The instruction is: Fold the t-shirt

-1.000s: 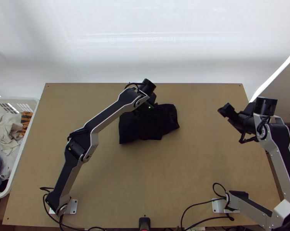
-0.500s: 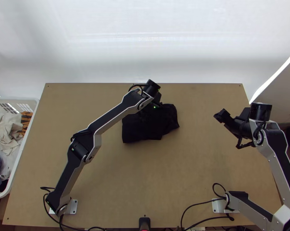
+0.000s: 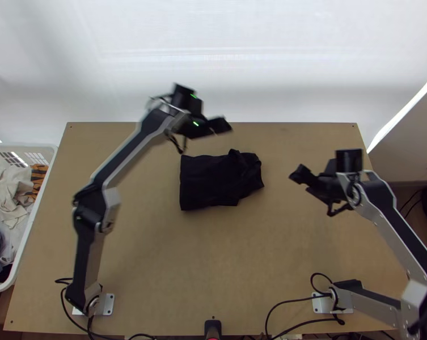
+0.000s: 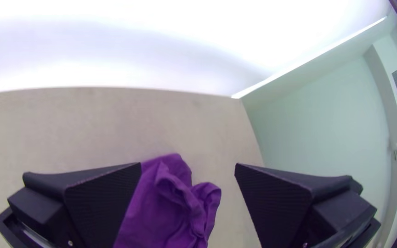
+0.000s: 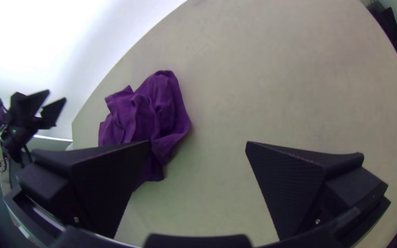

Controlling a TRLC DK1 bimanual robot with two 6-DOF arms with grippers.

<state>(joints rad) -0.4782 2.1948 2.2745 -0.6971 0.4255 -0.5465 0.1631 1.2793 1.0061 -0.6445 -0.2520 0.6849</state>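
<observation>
Note the dark t-shirt (image 3: 210,184) on the counter (image 3: 213,255), rumpled at one end, with left gripper (image 3: 225,127) and right gripper (image 3: 309,171) clear of it, both with jaws parted.

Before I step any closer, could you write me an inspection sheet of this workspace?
Surface: light wooden table, flat.
T-shirt: dark, in a compact bundle near the far side's middle, rumpled at the top view's right end, unheld.
Clutter: small black object at the near edge.
Left gripper: open, empty, around the far edge.
Right gripper: open, empty, right of the shirt.
Cables: black, looping near both arms' bases.
Surroundings: white clothes basket at left; white backdrop beyond.
</observation>
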